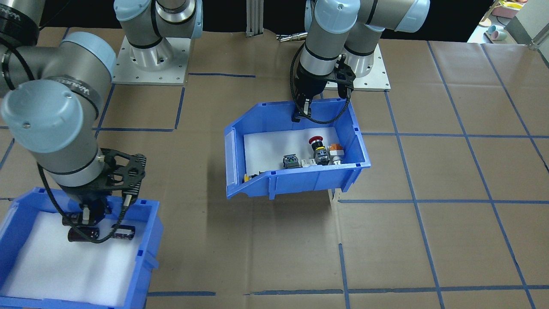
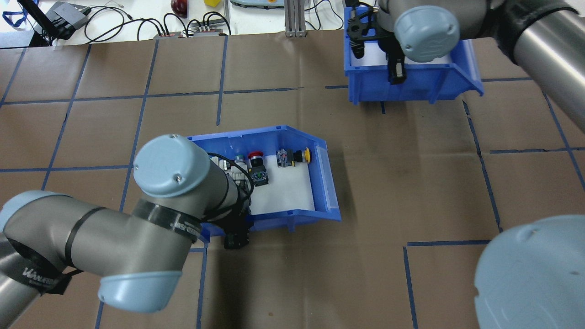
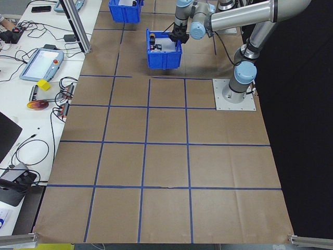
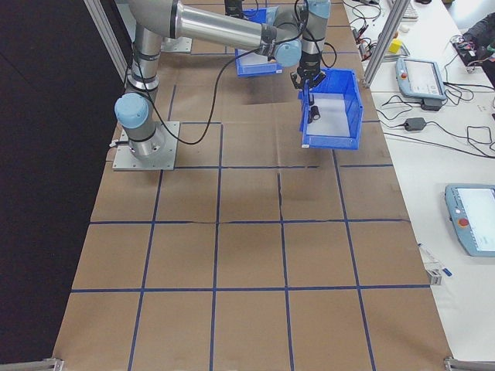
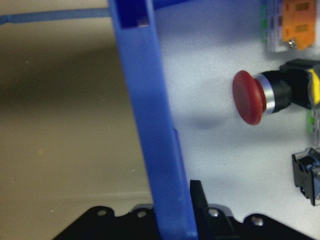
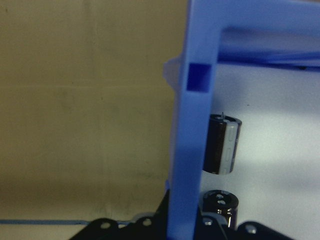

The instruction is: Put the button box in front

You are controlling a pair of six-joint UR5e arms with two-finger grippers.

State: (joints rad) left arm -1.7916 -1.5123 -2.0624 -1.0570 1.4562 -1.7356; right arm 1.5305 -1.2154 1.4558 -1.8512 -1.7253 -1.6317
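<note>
— While the left claw point(image 1: 302, 112) pinches the robot-side wall of the button box point(image 1: 296, 150), which step is this?

— Carrying, I judge: the box hangs tilted over mid-tabletop point(image 1: 429, 240), its buttons point(image 1: 319, 150) slid to the low side. Next it wants lowering flat, gently.

— And the right claw point(image 1: 92, 214)?

— Clamped on the wall of the other blue bin point(image 1: 81, 253), the one with dark cylinders point(image 1: 83, 234), at the far edge.

— Room?

— Bare paper lies around the box; the bins sit well apart.
</note>
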